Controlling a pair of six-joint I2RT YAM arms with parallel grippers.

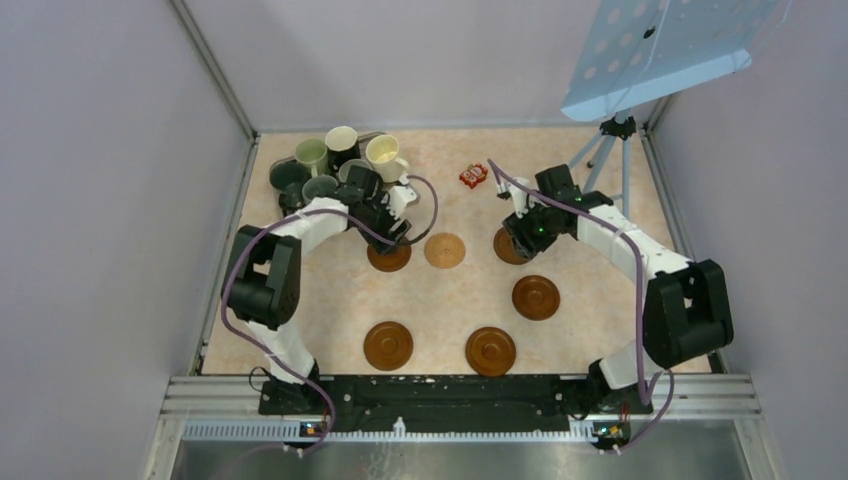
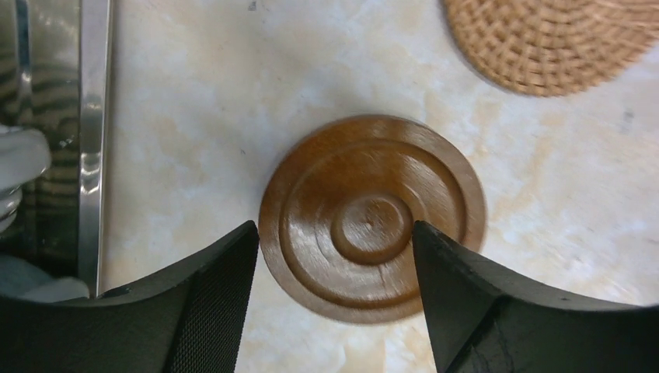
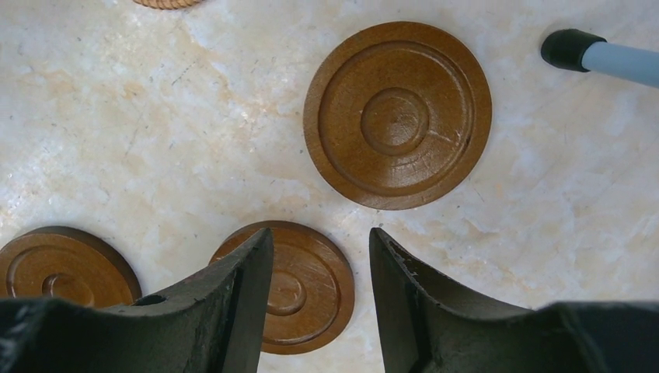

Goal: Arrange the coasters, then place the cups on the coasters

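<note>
Six coasters lie on the table: a dark brown coaster under my left gripper, a tan woven coaster, a dark one under my right gripper, and three more nearer the front. The cups stand clustered at the back left. In the left wrist view my left gripper is open over the dark coaster, which lies flat on the table. My right gripper is open and holds nothing, just above a coaster.
A metal tray under the cups sits left of my left gripper. A small red packet lies at the back centre. A tripod stands at the back right, its foot near another coaster.
</note>
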